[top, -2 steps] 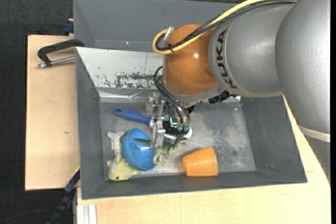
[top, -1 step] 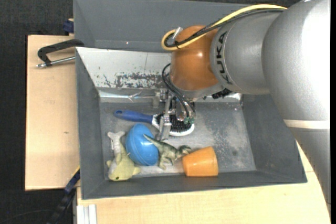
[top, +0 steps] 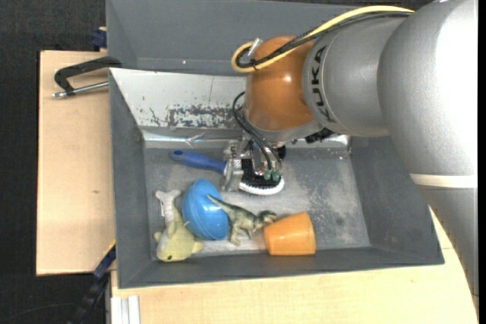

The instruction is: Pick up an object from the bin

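At the middle of the bin floor, toward the rear wall, the hand [top: 254,167] is positioned low, directly over a white round object [top: 267,184] with a dark centre. The hand covers the upper part of this object, and only the lower rim and part of the dark centre are exposed. Whether the hand is wide, narrow or holding anything cannot be determined from this view, and contact between hand and object cannot be confirmed.

Above the hand, the orange cover [top: 277,91] of the wrist joins the grey arm [top: 395,80], which enters from the right side of the view. A yellow cable [top: 342,19] runs along the top of the arm and loops at the cover.

Just left of the hand, a blue handle-shaped item [top: 194,158] lies flat on the floor, its right end close to the hand.

Toward the front wall, a row of items lies close to the white round object:
- A blue egg-shaped shell [top: 203,212] rests left of centre.
- A green dinosaur figure [top: 247,218] lies just beside the shell, on its right, touching or overlapping it.
- An orange cup [top: 291,234] lies on its side to the right of the dinosaur, close against it.
- A pale yellow soft toy [top: 177,243] sits in the front left corner, below the shell.
- A small white figure [top: 166,202] stands at the left of the shell.

The right part of the grey metal bin [top: 326,201] floor carries no items.
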### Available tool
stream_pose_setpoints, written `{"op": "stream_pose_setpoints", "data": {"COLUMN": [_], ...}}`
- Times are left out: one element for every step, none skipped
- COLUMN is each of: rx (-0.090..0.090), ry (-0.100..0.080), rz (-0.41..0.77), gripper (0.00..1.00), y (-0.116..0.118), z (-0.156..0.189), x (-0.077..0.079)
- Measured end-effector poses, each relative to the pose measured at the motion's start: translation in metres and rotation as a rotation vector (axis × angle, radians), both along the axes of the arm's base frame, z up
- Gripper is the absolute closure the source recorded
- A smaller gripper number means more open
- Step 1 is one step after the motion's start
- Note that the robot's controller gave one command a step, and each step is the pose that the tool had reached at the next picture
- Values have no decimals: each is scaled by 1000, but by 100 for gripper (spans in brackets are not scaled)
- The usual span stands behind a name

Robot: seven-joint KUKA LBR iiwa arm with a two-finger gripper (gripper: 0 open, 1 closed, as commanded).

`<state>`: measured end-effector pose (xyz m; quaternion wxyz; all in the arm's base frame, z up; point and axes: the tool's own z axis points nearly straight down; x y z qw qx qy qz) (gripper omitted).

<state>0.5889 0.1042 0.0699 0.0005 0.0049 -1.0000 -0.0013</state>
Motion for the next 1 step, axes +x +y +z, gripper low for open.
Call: {"op": "stream_pose_setpoints", "data": {"rx": [2], "ry": [-13], "rz": [37], "gripper": [100], "y": [38], "z": [164], "x": [-43]}}
